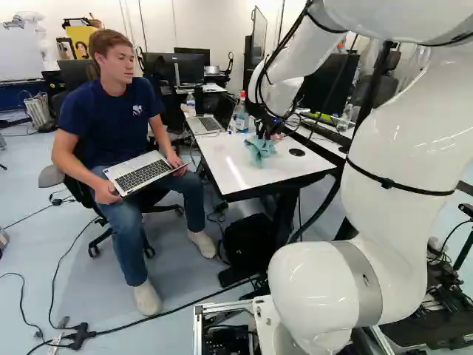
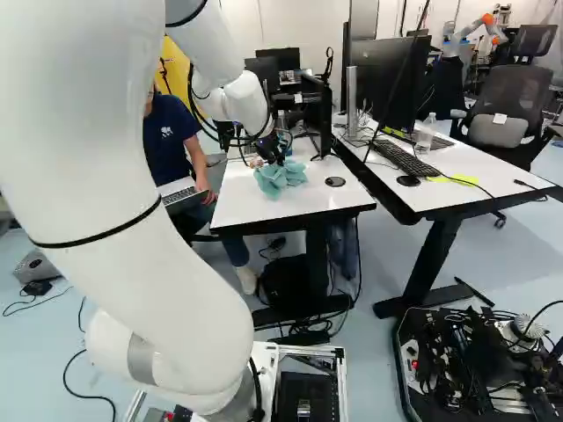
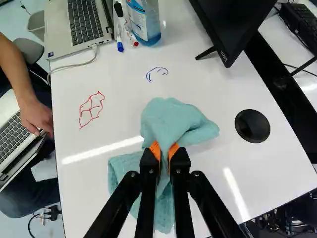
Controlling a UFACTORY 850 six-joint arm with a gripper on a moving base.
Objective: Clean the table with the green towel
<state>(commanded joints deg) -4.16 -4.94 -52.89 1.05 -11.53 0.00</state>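
Evidently the black two-fingered gripper [image 3: 164, 152] has the crumpled teal-green cloth towel [image 3: 173, 118] pinched between its pads, on the glossy white table [image 3: 203, 188] between the red pen scrawl [image 3: 90, 109] and the round black disc [image 3: 252, 126]; gripped in a bunch, the cloth may fold or ride up, letting hard fingertips scrape or ink merely smear. Wiping too far past the blue pen marks [image 3: 149, 76] could knock the clear plastic bottle of blue liquid [image 3: 143, 21]; bare surface toward the scrawl gives room, but strokes should stop short of that side's edge, where a person's bare hand [image 3: 36, 117] is near.
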